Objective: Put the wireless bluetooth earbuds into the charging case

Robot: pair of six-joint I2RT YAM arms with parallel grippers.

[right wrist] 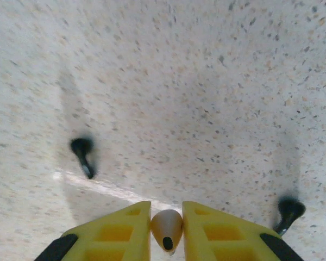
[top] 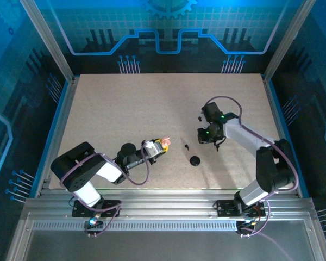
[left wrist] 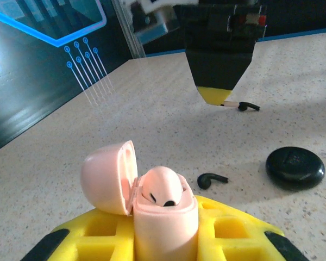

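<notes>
Tabletop from above: the left gripper (top: 161,145) reaches toward the middle of the speckled table (top: 125,109), closed around something pink, while the right gripper (top: 214,140) hangs over the right half, well apart from it. Between them lie a black earbud (top: 186,147) and, nearer the arm bases, a black round case (top: 194,161). Left wrist view: yellow fingers (left wrist: 228,225) clamp the pink charging case (left wrist: 165,231) upright, its lid (left wrist: 108,176) hinged open to the left. One pale earbud (left wrist: 162,185) sits inside, and the neighbouring slot cannot be made out. Across the table the right gripper carries a pale stem at its tip, with a second black earbud (left wrist: 249,106) on the surface just beside it. Right wrist view: that arm's own fingers (right wrist: 114,231) are pinched narrowly on the other pale earbud (right wrist: 167,231), with the table beneath and a black earbud lying to either side. The likely trouble is the small, rounded hold. The bud could twist or slip, meet the slot crooked, nudge the seated bud, or push the case askew in the left grip. A bump on the lid could also swing it shut.
</notes>
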